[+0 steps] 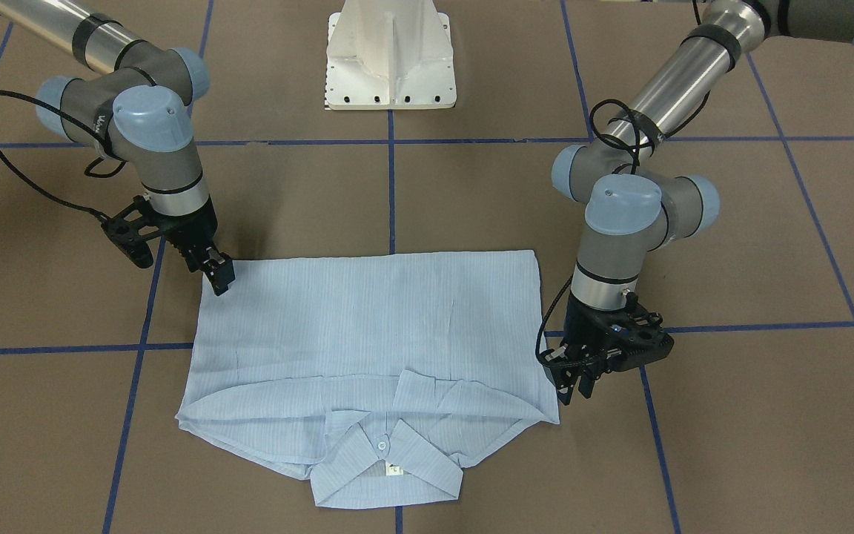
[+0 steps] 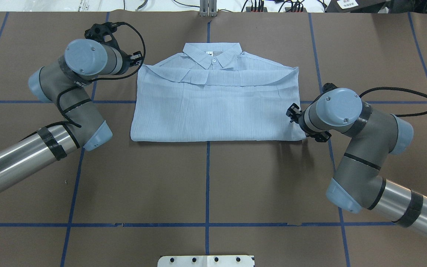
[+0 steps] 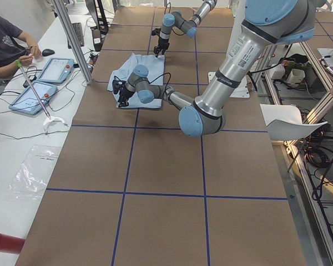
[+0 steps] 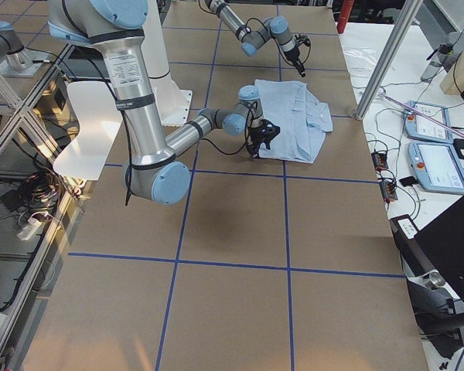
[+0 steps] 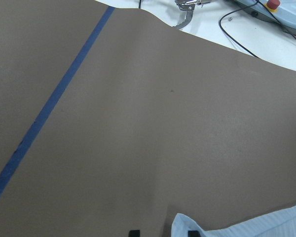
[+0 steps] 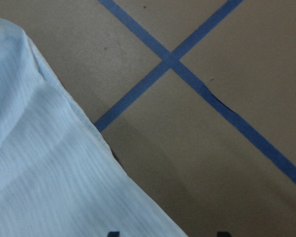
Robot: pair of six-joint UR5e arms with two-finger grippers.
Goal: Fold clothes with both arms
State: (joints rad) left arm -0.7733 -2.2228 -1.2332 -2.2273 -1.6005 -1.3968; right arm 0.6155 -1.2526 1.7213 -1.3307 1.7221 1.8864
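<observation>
Exterior front-facing view: the striped shirt (image 1: pixel 368 319) lies folded flat on the worktop (image 1: pixel 471 208), my left end effector (image 1: pixel 575 389) and right end effector (image 1: pixel 221 280) both spread at opposite corners, so I should pinch all layers before lifting.

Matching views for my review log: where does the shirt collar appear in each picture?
Front-facing: collar bottom centre.
Overhead: collar top centre.
Exterior left: upper left, tiny.
Exterior right: collar upper right.
Left wrist: absent.
Right wrist: absent.
Landmark: white base, opposite the collar.
</observation>
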